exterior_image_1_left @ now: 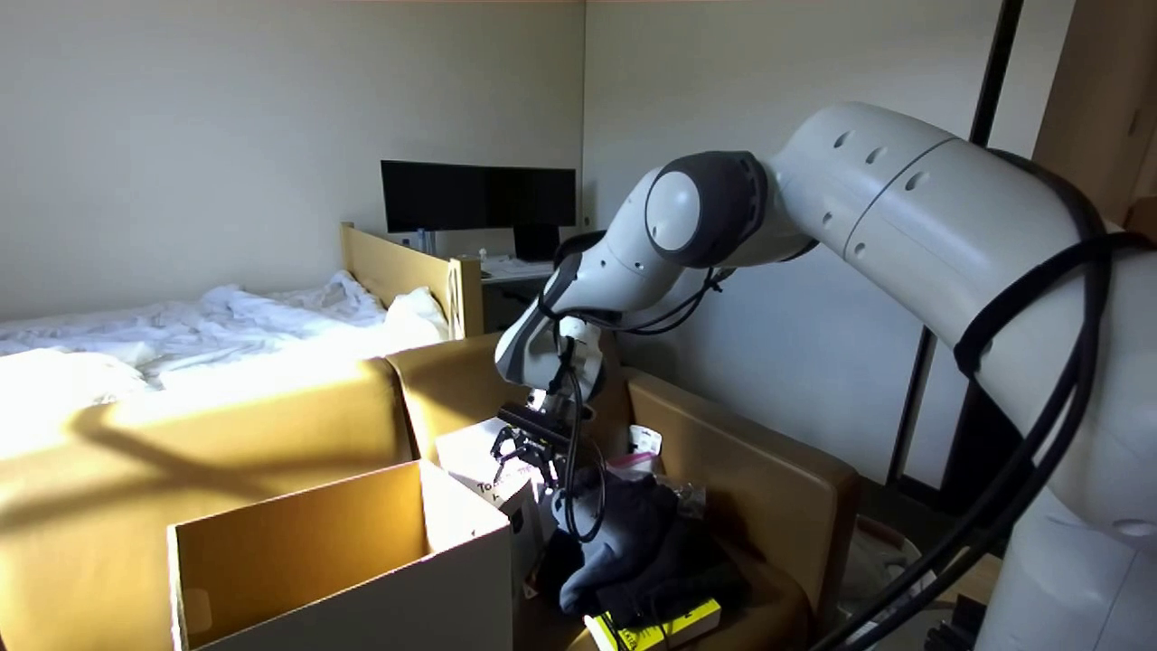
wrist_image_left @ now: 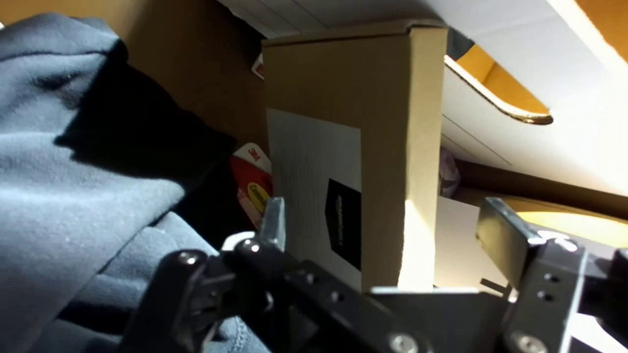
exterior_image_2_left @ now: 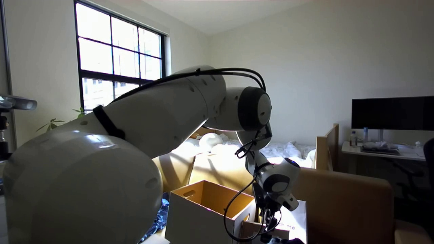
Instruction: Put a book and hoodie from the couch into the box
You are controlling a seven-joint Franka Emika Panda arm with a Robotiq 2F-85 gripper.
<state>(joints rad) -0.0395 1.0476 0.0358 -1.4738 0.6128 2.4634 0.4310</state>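
Observation:
The box (exterior_image_1_left: 362,588) stands at the front of the couch, brown inside and pale outside, its top facing up. Its side wall (wrist_image_left: 564,152), with a handle hole, fills the right of the wrist view. To its right in an exterior view, the dark grey-blue hoodie (exterior_image_1_left: 624,524) lies crumpled on the seat; it also fills the left of the wrist view (wrist_image_left: 83,211). A yellow printed item (exterior_image_1_left: 655,626), possibly the book, sticks out beneath it. My gripper (wrist_image_left: 383,208) points down between hoodie and box, fingers wide apart. Beyond the fingers stands a narrow cardboard box; no contact is visible.
The narrow cardboard box (wrist_image_left: 338,83) carries a white label and stands upright against the box. A red packet (wrist_image_left: 252,181) lies beside it. A white printed bag (exterior_image_2_left: 296,220) stands behind the gripper. The couch armrest (exterior_image_1_left: 741,443) rises beyond the hoodie.

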